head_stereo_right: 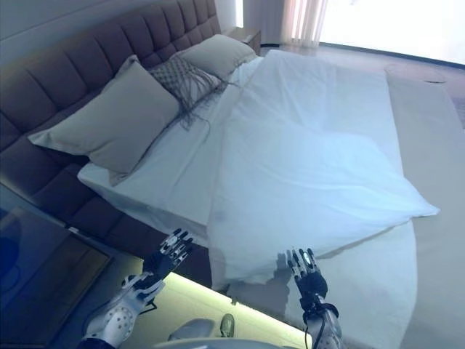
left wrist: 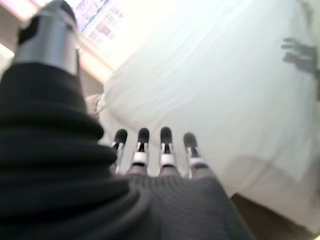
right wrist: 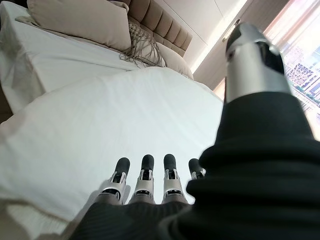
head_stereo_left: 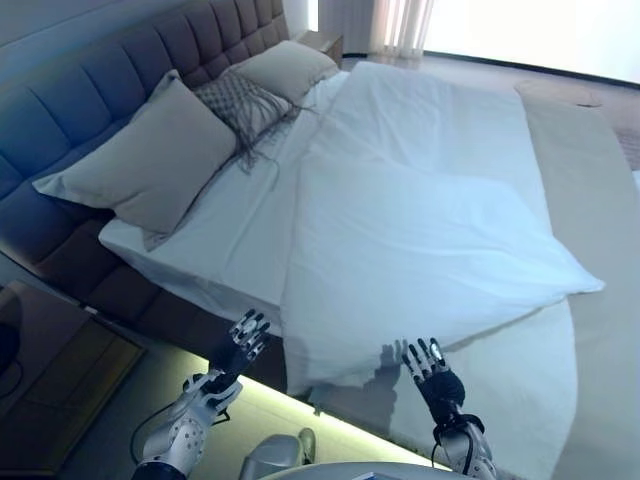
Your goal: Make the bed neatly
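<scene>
A white duvet [head_stereo_left: 420, 230] lies askew on the bed, one corner sticking out to the right and its near edge hanging over the bed's side. The white sheet [head_stereo_left: 230, 240] is bare beside it. Two beige pillows [head_stereo_left: 150, 160] [head_stereo_left: 285, 68] and a fringed cushion [head_stereo_left: 245, 105] lean on the headboard. My left hand [head_stereo_left: 240, 345] is open, held just short of the duvet's near corner [left wrist: 115, 95]. My right hand [head_stereo_left: 432, 375] is open too, fingers straight, in front of the duvet's hanging edge [right wrist: 60, 195]. Neither hand touches the cloth.
A dark tufted headboard [head_stereo_left: 110, 70] runs along the left. A wooden nightstand [head_stereo_left: 55, 380] stands at the lower left, another [head_stereo_left: 322, 42] at the far end. A lit strip glows under the bed frame. A beige bed cover [head_stereo_left: 590, 200] lies along the right side.
</scene>
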Robot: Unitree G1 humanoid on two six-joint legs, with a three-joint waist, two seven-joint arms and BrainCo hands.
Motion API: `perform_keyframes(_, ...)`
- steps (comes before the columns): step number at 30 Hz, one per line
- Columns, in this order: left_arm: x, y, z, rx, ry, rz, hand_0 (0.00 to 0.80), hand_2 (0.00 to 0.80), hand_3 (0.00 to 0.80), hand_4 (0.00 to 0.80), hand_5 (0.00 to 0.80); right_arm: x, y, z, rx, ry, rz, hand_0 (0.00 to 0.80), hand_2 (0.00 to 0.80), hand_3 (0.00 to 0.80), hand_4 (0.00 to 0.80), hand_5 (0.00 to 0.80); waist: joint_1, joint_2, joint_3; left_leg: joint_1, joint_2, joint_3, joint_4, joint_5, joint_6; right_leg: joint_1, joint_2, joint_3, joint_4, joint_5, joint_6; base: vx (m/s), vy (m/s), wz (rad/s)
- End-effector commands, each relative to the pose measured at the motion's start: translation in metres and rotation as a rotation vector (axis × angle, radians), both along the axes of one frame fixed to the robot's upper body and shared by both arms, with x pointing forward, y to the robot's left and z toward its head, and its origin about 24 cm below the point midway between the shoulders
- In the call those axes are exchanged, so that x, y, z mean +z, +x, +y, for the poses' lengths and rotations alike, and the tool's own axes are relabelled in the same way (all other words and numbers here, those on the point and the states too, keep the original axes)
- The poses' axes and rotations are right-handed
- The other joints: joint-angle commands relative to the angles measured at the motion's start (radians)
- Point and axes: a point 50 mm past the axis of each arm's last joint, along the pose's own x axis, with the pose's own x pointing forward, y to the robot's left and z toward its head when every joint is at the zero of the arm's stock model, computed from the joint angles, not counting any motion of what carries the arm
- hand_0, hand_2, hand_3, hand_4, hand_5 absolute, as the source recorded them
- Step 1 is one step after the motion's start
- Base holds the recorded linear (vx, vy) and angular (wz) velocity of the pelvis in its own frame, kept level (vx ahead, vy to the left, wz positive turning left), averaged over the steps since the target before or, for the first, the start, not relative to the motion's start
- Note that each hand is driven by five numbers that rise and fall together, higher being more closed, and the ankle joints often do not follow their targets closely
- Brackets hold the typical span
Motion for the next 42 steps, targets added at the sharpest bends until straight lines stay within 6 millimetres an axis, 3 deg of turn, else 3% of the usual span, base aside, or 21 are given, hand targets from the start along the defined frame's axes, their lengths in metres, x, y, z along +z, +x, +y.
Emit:
perform_keyframes(1, 0.013, 0.005, 0.007, 0.041, 0.022, -0.084, 0.000, 0.000, 0.000, 0.000, 0.000, 0.016, 0.013, -0.012, -0.026, -0.068, -0.103, 0.000, 0.000, 0.000, 0.000, 0.000, -0.025, -0.002, -0.050, -0.082, -0.024, -0.106, 0.012, 0.064, -0.015, -0.039, 0.027, -0.077, -0.219, 0.142, -0.025, 0.133, -0.103, -0.37)
perform_keyframes(4, 0.014, 0.006, 0.009, 0.039, 0.019, -0.091, 0.000, 0.000, 0.000, 0.000, 0.000, 0.018, 0.018, -0.018, -0.050, -0.072, -0.107, 0.000, 0.000, 0.000, 0.000, 0.000, -0.045, -0.008, -0.036, -0.035, -0.018, -0.108, 0.002, 0.042, -0.028, -0.073, 0.034, -0.078, -0.325, 0.154, -0.022, 0.109, -0.088, -0.25)
perform_keyframes(7, 0.020, 0.010, 0.010, 0.028, 0.010, -0.119, 0.000, 0.000, 0.000, 0.000, 0.000, 0.019, 0.020, -0.023, -0.068, -0.074, -0.108, 0.000, 0.000, 0.000, 0.000, 0.000, -0.076, -0.024, -0.022, 0.012, 0.001, -0.075, -0.003, 0.004, -0.047, -0.111, 0.032, -0.062, -0.435, 0.198, 0.002, 0.113, -0.131, -0.14)
perform_keyframes(12, 0.026, 0.016, 0.009, 0.049, -0.028, -0.143, 0.000, 0.000, 0.000, 0.000, 0.000, 0.013, 0.017, -0.031, -0.094, -0.072, -0.083, 0.000, 0.000, 0.000, 0.000, 0.000, -0.080, -0.046, -0.028, 0.028, 0.041, -0.057, 0.004, -0.021, -0.062, -0.107, 0.034, -0.049, -0.433, 0.224, 0.034, 0.083, -0.161, 0.08)
perform_keyframes(17, 0.021, 0.013, 0.013, 0.090, -0.014, -0.131, 0.000, 0.000, 0.000, 0.000, 0.000, 0.015, 0.024, -0.046, -0.125, -0.088, -0.070, 0.000, 0.000, 0.000, 0.000, 0.000, -0.065, -0.063, -0.039, 0.012, 0.087, -0.051, 0.020, -0.025, -0.089, -0.064, 0.082, -0.084, -0.527, 0.138, 0.028, 0.056, -0.197, 0.03)
perform_keyframes(20, 0.019, 0.010, 0.017, 0.091, -0.014, -0.121, 0.000, 0.000, 0.000, 0.000, 0.000, 0.017, 0.028, -0.047, -0.124, 0.009, -0.078, 0.000, 0.000, 0.000, 0.000, 0.000, -0.057, -0.062, -0.028, 0.004, 0.111, -0.040, 0.036, -0.019, -0.110, -0.045, 0.107, -0.093, -0.547, 0.124, 0.023, 0.019, -0.133, 0.01)
perform_keyframes(22, 0.016, 0.007, 0.019, 0.066, 0.020, -0.111, 0.000, 0.000, 0.000, 0.000, 0.000, 0.016, 0.032, -0.047, -0.092, 0.022, -0.068, 0.000, 0.000, 0.000, 0.000, 0.000, -0.048, -0.072, -0.015, -0.014, 0.147, -0.014, 0.114, -0.032, -0.133, -0.028, 0.111, -0.120, -0.552, 0.111, 0.012, 0.071, -0.108, 0.09)
perform_keyframes(24, 0.013, 0.003, 0.021, 0.056, 0.038, -0.088, 0.000, 0.000, 0.000, 0.000, 0.000, 0.012, 0.032, -0.054, -0.129, 0.036, -0.024, 0.000, 0.000, 0.000, 0.000, 0.000, -0.034, -0.061, -0.003, -0.045, 0.183, -0.034, 0.150, 0.026, -0.159, -0.023, 0.129, -0.128, -0.541, 0.096, -0.004, 0.120, 0.029, 0.17)
perform_keyframes(26, 0.013, 0.004, 0.019, 0.046, 0.014, -0.085, 0.000, 0.000, 0.000, 0.000, 0.000, 0.011, 0.032, -0.064, -0.228, 0.085, -0.018, 0.000, 0.000, 0.000, 0.000, 0.000, -0.023, -0.045, 0.008, -0.058, 0.203, -0.041, 0.102, 0.059, -0.171, -0.024, 0.127, -0.144, -0.531, 0.092, -0.005, 0.061, 0.152, 0.11)
perform_keyframes(27, 0.016, 0.011, 0.016, 0.019, 0.005, -0.101, 0.000, 0.000, 0.000, 0.000, 0.000, 0.008, 0.030, -0.077, -0.310, 0.137, -0.049, 0.000, 0.000, 0.000, 0.000, 0.000, -0.001, -0.027, 0.023, -0.115, 0.225, -0.058, 0.074, 0.137, -0.193, -0.015, 0.130, -0.153, -0.526, 0.074, -0.007, 0.011, 0.163, 0.17)
perform_keyframes(28, 0.017, 0.017, 0.013, 0.002, -0.002, -0.111, 0.000, 0.000, 0.000, 0.000, 0.000, 0.007, 0.029, -0.088, -0.376, 0.164, -0.064, 0.000, 0.000, 0.000, 0.000, 0.000, 0.012, -0.025, 0.032, -0.150, 0.224, -0.069, 0.074, 0.142, -0.195, -0.011, 0.117, -0.161, -0.511, 0.058, 0.000, -0.008, 0.192, 0.32)
perform_keyframes(29, 0.019, 0.023, 0.009, -0.024, -0.010, -0.116, 0.000, 0.000, 0.000, 0.000, 0.000, 0.004, 0.026, -0.097, -0.430, 0.176, -0.072, 0.000, 0.000, 0.000, 0.000, 0.000, 0.022, -0.025, 0.034, -0.169, 0.207, -0.065, 0.079, 0.101, -0.179, -0.012, 0.086, -0.170, -0.456, 0.040, 0.013, 0.033, 0.177, 0.46)
perform_keyframes(32, 0.017, 0.022, 0.012, -0.062, 0.036, -0.085, 0.000, 0.000, 0.000, 0.000, 0.000, -0.002, 0.016, -0.110, -0.508, 0.201, -0.013, 0.000, 0.000, 0.000, 0.000, 0.000, 0.017, -0.019, 0.048, -0.154, 0.150, -0.085, 0.138, 0.035, -0.139, -0.102, 0.006, -0.144, -0.186, 0.048, 0.036, 0.262, 0.203, 0.51)
perform_keyframes(33, 0.015, 0.019, 0.015, -0.053, 0.040, -0.072, 0.000, 0.000, 0.000, 0.000, 0.000, -0.005, 0.012, -0.113, -0.512, 0.205, 0.007, 0.000, 0.000, 0.000, 0.000, 0.000, 0.006, -0.019, 0.056, -0.134, 0.139, -0.088, 0.149, 0.016, -0.133, -0.138, -0.013, -0.132, -0.154, 0.077, 0.038, 0.393, 0.055, 0.35)
perform_keyframes(35, 0.021, 0.020, 0.019, -0.037, 0.030, -0.087, 0.000, 0.000, 0.000, 0.000, 0.000, -0.004, 0.010, -0.117, -0.535, 0.239, -0.003, 0.000, 0.000, 0.000, 0.000, 0.000, -0.011, -0.035, 0.079, -0.113, 0.136, -0.079, 0.175, -0.017, -0.144, -0.164, -0.039, -0.109, -0.271, 0.118, 0.043, 0.237, -0.201, 0.17)
perform_keyframes(37, 0.038, 0.039, 0.020, -0.031, 0.033, -0.179, 0.000, 0.000, 0.000, 0.000, 0.000, -0.002, 0.015, -0.119, -0.537, 0.302, -0.100, 0.000, 0.000, 0.000, 0.000, 0.000, -0.039, -0.053, 0.120, -0.177, 0.150, -0.096, 0.233, -0.058, -0.156, -0.221, -0.045, -0.026, -0.439, 0.230, 0.069, -0.105, -0.480, -0.11)
perform_keyframes(38, 0.049, 0.051, 0.023, -0.035, 0.046, -0.228, 0.000, 0.000, 0.000, 0.000, 0.000, 0.002, 0.023, -0.121, -0.540, 0.329, -0.128, 0.000, 0.000, 0.000, 0.000, 0.000, -0.039, -0.053, 0.145, -0.231, 0.171, -0.109, 0.274, -0.067, -0.155, -0.246, -0.034, -0.005, -0.445, 0.221, 0.073, -0.234, -0.471, 0.16)
perform_keyframes(40, 0.065, 0.066, 0.025, -0.034, 0.063, -0.289, 0.000, 0.000, 0.000, 0.000, 0.000, 0.012, 0.043, -0.124, -0.573, 0.388, -0.147, 0.000, 0.000, 0.000, 0.000, 0.000, -0.034, -0.054, 0.179, -0.321, 0.211, -0.127, 0.338, -0.070, -0.170, -0.288, -0.031, -0.040, -0.413, 0.201, 0.079, -0.347, -0.386, 0.59)
perform_keyframes(42, 0.079, 0.077, 0.025, -0.054, 0.063, -0.342, 0.000, 0.000, 0.000, 0.000, 0.000, 0.018, 0.051, -0.130, -0.611, 0.441, -0.194, 0.000, 0.000, 0.000, 0.000, 0.000, -0.032, -0.059, 0.217, -0.399, 0.244, -0.181, 0.399, -0.067, -0.208, -0.326, -0.011, -0.048, -0.392, 0.178, 0.081, -0.217, -0.331, 0.30)
